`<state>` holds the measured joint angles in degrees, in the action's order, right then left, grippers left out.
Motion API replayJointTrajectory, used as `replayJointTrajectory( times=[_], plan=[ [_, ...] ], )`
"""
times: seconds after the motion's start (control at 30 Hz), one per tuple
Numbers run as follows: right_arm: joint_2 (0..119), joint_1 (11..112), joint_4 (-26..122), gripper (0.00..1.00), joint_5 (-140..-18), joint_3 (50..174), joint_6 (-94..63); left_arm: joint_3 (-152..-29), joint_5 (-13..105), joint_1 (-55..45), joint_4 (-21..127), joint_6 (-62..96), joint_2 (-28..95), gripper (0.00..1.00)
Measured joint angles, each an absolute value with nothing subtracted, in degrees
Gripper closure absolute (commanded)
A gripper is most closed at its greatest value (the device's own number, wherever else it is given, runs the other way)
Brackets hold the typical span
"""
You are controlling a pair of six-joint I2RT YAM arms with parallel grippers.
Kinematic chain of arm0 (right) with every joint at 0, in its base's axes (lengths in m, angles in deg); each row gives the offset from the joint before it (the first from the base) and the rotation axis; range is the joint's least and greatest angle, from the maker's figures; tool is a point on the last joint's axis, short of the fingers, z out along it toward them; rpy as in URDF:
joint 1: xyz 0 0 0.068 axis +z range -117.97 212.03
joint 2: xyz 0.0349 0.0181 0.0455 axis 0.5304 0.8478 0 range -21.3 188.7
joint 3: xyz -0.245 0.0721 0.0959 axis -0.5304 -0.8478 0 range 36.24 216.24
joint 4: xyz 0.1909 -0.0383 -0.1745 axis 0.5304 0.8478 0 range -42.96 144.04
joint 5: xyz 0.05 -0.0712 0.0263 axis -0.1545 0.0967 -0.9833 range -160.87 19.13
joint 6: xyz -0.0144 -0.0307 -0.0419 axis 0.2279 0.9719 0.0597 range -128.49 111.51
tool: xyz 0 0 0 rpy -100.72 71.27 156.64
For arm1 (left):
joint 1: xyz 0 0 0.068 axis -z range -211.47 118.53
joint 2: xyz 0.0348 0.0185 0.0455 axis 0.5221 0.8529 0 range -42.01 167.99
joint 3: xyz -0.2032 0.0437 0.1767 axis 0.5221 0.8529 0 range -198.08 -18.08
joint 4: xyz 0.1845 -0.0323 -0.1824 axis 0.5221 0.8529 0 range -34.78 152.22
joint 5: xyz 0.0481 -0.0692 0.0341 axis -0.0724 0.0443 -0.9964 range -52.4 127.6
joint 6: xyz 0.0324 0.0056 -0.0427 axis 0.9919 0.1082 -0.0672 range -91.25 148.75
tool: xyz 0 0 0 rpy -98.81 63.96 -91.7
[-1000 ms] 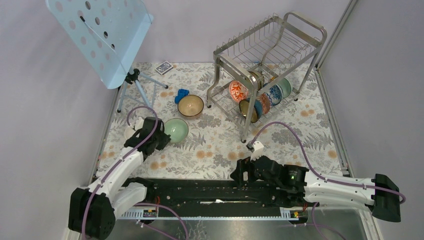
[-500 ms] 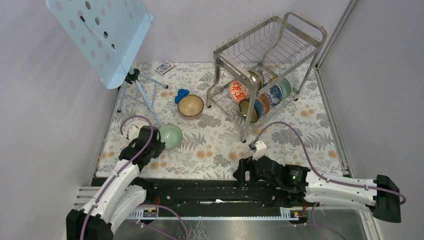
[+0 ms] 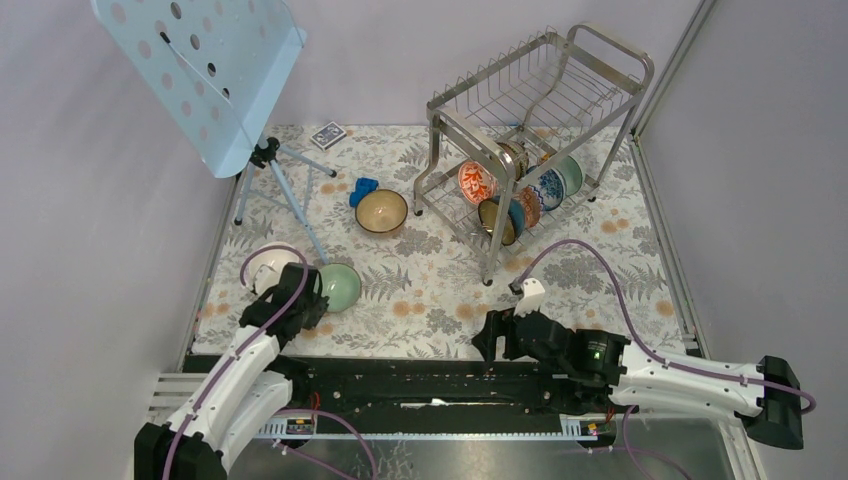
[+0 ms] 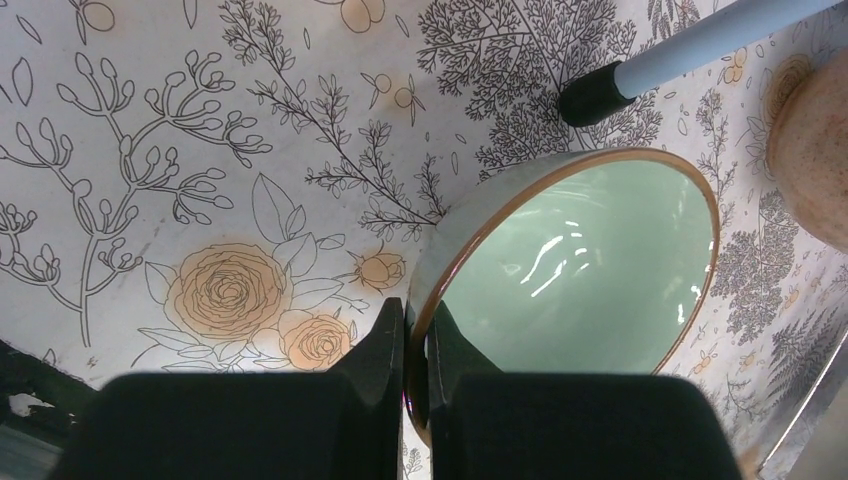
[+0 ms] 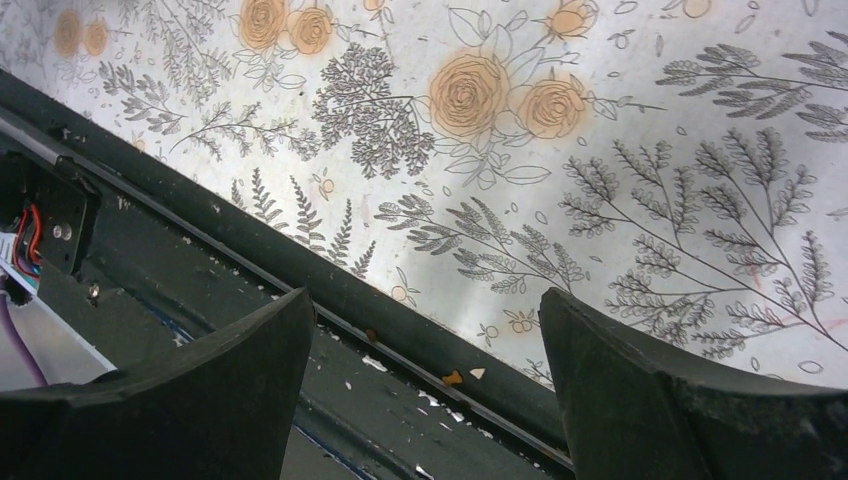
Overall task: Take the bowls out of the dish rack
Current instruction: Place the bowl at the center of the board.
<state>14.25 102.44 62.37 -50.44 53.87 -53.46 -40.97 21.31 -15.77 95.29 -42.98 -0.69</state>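
Left gripper (image 4: 417, 345) pinches its two matte black fingers (image 4: 380, 390) together on the rim of a pale green bowl (image 4: 590, 270), one finger outside the wall and one inside. The round ceramic bowl is tipped on edge, its glossy interior catching the light and a thin brown line circling the lip. Whether its foot touches the floral tablecloth (image 3: 430, 290) cannot be told. It sits at the table's left side, well apart from the dish rack (image 3: 530, 90). A pinkish speckled bowl (image 4: 815, 140) with a grainy outer wall sits just beside it, near the rubber-capped foot of a pale blue music stand (image 3: 200, 70).

The white left arm reaches forward from its base at the near left corner, its forearm angled toward the centre and a purple cable looped over the wrist.

Right gripper (image 5: 425, 370) hangs low over the black rail at the table's near edge, its curved dark jaws spread wide with nothing between them. Its arm lies stretched along that edge from the right.

A dark brown bowl (image 3: 381, 211) with a tan inside stands upright mid-table. In the shiny tube-and-wire rack's lower tier, an orange-red patterned bowl (image 3: 476, 182) and a blue-and-white bowl (image 3: 548, 188) stand on edge among others.
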Motion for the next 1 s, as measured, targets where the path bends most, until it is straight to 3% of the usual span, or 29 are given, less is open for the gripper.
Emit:
replayJointTrajectory(
  times=[0.47,0.6,0.7,0.87,1.0],
  plan=[
    [10.6,102.44,66.5,0.1,-45.55,54.09,-55.93,-39.13,21.9,-15.81,94.25,-43.96,-2.4,0.51],
    [11.3,102.44,67.01,0.1,-44.87,54.48,-55.93,-39.16,22.62,-15.81,94.33,-43.48,-3.07,0.23],
    [11.82,102.44,67.38,0.1,-44.78,55.07,-55.93,-39.68,24.26,-15.81,94.49,-41.25,-2.86,0.11],
    [11.93,102.44,68.34,0.1,-43.69,57.08,-55.62,-44.23,29.07,-15.81,94.25,-35.37,-0.76,0.01],
    [12.24,102.44,69.41,0.1,-40.78,59.14,-54.6,-46.41,35.25,-15.73,91.32,-30.87,-1.09,0.01]
  ],
)
